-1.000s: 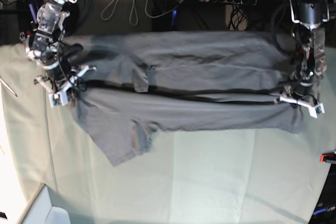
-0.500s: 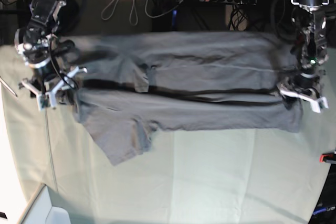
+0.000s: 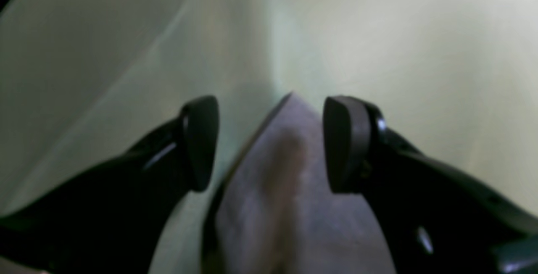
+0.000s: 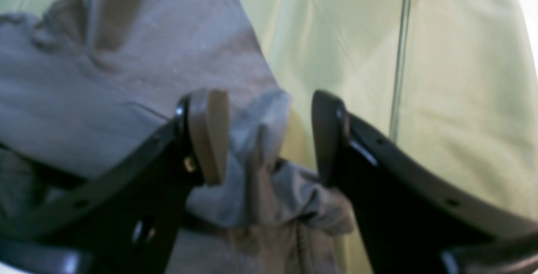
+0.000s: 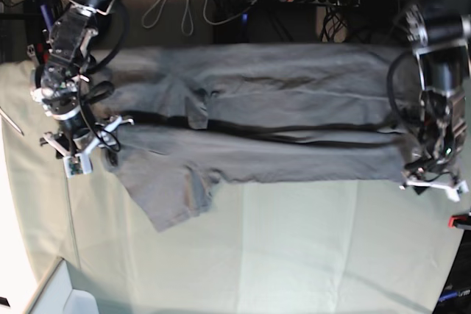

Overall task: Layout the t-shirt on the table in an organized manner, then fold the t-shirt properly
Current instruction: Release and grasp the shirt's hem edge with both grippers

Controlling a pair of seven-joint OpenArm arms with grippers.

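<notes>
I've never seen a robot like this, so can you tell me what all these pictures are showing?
It is a robot with two arms, working on a table covered in pale green cloth. One picture looks down on everything. The other two come from small cameras on the wrists, peering between the fingers. A grey t-shirt lies on the table, folded lengthwise into a long strip. The left end effector is at one end of the shirt and the right end effector at the other. Both are open, so nothing is held. In the wrist pictures, shirt cloth lies loose between the open fingers.
</notes>
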